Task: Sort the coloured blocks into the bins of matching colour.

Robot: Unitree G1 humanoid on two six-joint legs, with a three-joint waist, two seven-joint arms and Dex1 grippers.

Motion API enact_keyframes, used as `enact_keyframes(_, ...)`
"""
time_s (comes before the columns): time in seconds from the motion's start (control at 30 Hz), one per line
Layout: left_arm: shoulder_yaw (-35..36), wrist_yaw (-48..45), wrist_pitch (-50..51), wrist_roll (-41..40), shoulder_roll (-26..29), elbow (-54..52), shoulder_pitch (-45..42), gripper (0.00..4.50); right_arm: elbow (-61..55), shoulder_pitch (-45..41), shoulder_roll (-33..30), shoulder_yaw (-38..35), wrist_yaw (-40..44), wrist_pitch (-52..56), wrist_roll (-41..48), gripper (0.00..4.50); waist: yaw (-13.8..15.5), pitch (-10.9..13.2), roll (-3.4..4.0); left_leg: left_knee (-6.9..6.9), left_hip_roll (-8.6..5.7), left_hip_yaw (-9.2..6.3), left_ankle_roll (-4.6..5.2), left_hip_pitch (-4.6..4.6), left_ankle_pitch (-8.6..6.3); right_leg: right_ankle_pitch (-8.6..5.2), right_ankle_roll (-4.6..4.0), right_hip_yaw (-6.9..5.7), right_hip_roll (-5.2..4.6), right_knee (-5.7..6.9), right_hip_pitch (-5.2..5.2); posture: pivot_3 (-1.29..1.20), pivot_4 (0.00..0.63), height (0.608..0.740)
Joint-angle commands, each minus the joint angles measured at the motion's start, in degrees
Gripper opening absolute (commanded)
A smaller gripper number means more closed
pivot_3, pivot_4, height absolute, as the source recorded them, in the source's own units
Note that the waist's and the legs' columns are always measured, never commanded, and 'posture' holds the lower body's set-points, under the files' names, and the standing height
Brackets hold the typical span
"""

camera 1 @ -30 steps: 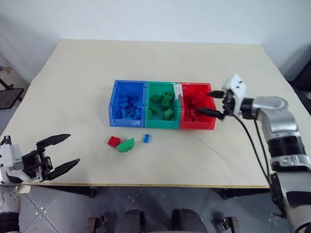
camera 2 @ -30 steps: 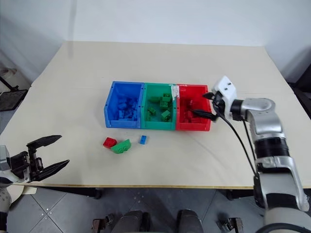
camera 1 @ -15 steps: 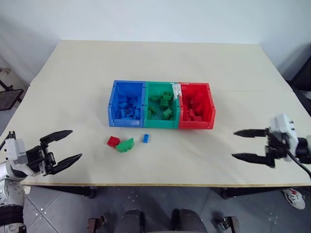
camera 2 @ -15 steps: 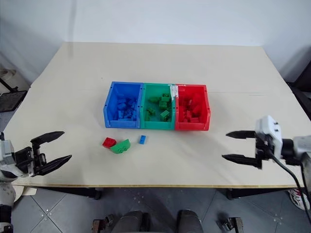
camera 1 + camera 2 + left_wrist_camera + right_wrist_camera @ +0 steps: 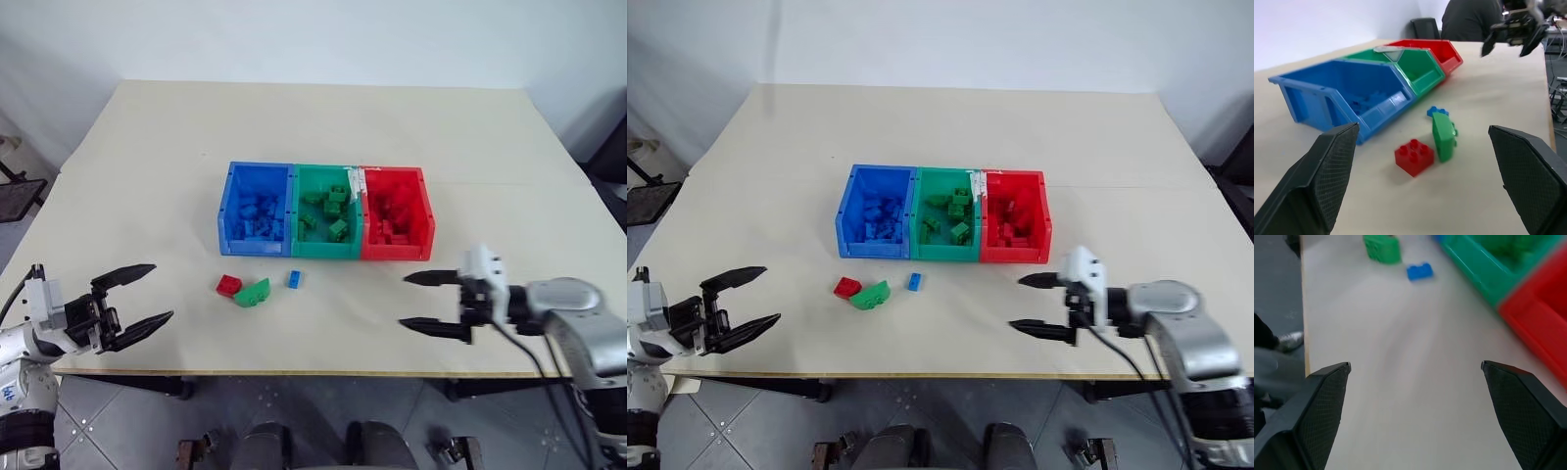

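Three loose blocks (image 5: 257,288) lie near bins (image 5: 324,223), apparently unobstructed.

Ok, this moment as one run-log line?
left gripper: open, empty | right gripper: open, empty | loose on table: red block, green block, blue block

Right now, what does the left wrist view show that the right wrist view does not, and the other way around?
The left wrist view adds the red block, the open right end effector over the far part of the table, and a person in dark clothes behind it. The right wrist view adds the floor past the table edge, with what looks like a shoe. Both share the green block, the blue block, the green bin and the red bin.
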Motion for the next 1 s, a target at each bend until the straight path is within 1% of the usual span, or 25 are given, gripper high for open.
enact_keyframes(0.03, 2.32, -4.16, -0.15, -1.68, 0.68, -3.45, 2.13, 4.5, -1.02, -2.68, 4.05, 5.33, -4.02, 0.37, -3.23, 4.47, 0.0, 0.0, -0.01, 0.0, 0.0, -0.01, 0.0, 0.0, 0.0, 0.0, 0.0, 0.01, 0.0, 0.01, 0.0, 0.0, 0.15, 0.74)
enact_keyframes(0.17, 3.74, -3.1, 0.19, -2.41, 0.4, -6.19, 5.01, 4.5, 2.58, -6.32, 10.58, 10.77, -8.72, -0.23, -7.36, 4.47, -0.24, 0.0, -0.01, 0.0, 0.01, -0.02, 0.0, 0.0, 0.0, 0.0, 0.0, 0.01, 0.0, 0.02, -0.01, 0.0, 0.15, 0.74)
enact_keyframes(0.27, 4.68, -2.36, 0.36, -2.7, -0.03, -8.17, 7.27, 4.5, 6.58, -8.57, 15.63, 14.34, -11.41, -3.27, -10.71, 4.47, -0.32, -0.01, -0.02, -0.01, -0.01, -0.01, 0.0, 0.0, 0.0, 0.0, 0.0, 0.01, 0.01, 0.13, -0.07, 0.0, 0.15, 0.74)
enact_keyframes(0.4, 5.48, -1.39, 0.76, -2.92, -0.71, -10.79, 9.48, 4.5, 12.81, -11.17, 21.09, 17.05, -15.29, -6.3, -14.93, 4.47, -0.33, -0.02, -0.03, -0.01, -0.02, 0.0, -0.01, -0.02, 0.0, 0.0, 0.0, 0.03, 0.03, 0.42, -0.26, 0.0, 0.15, 0.74)
enact_keyframes(0.47, 5.99, -0.92, 0.97, -3.12, -1.0, -11.99, 10.5, 4.5, 16.1, -12.55, 23.81, 18.03, -17.16, -8.22, -16.78, 4.47, -0.43, -0.04, -0.07, 0.0, -0.06, 0.02, 0.0, 0.0, 0.0, 0.0, 0.0, 0.09, 0.01, 0.75, -0.41, 0.0, 0.15, 0.74)
enact_keyframes(0.67, 7.37, -0.03, 1.59, -3.44, -1.69, -14.68, 12.94, 4.5, 25.09, -16.88, 30.06, 18.89, -22.14, -11.77, -20.73, 4.47, -0.58, -0.08, -0.14, 0.0, -0.04, 0.02, -0.01, 0.0, 0.0, 0.0, 0.0, 0.14, 0.05, 0.93, -0.52, 0.0, 0.15, 0.74)
enact_keyframes(0.8, 7.9, 0.0, 1.93, -3.39, -2.11, -15.59, 13.61, 4.5, 28.25, -18.42, 32.25, 19.47, -23.12, -13.14, -22.52, 4.47, -0.71, -0.06, -0.11, -0.01, -0.02, 0.02, -0.03, 0.03, 0.01, 0.0, 0.0, 0.16, 0.06, 0.99, -0.54, 0.0, 0.15, 0.74)
enact_keyframes(0.9, 8.44, -0.09, 2.08, -3.43, -2.05, -15.69, 13.81, 4.5, 29.14, -18.46, 32.61, 20.51, -23.53, -14.31, -24.46, 3.85, -0.77, -0.06, -0.1, -0.01, -0.01, 0.01, -0.04, 0.03, 0.0, 0.0, 0.0, 0.19, 0.06, 1.05, -0.57, 0.0, 0.15, 0.74)
enact_keyframes(0.97, 8.65, -0.13, 2.14, -3.41, -2.02, -15.64, 13.79, 4.5, 27.8, -17.5, 32.05, 20.68, -22.4, -13.82, -24.17, 3.24, -0.77, -0.06, -0.1, -0.01, 0.0, 0.01, -0.05, 0.03, 0.0, 0.0, -0.01, 0.2, 0.07, 1.06, -0.57, 0.0, 0.15, 0.74)
enact_keyframes(1.0, 8.7, -0.14, 2.16, -3.38, -2.03, -15.61, 13.75, 4.5, 27.0, -17.14, 31.79, 20.58, -22.04, -13.46, -23.91, 2.86, -0.77, -0.06, -0.1, -0.01, 0.0, 0.01, -0.05, 0.04, 0.0, 0.0, -0.01, 0.21, 0.06, 1.06, -0.57, 0.0, 0.15, 0.74)
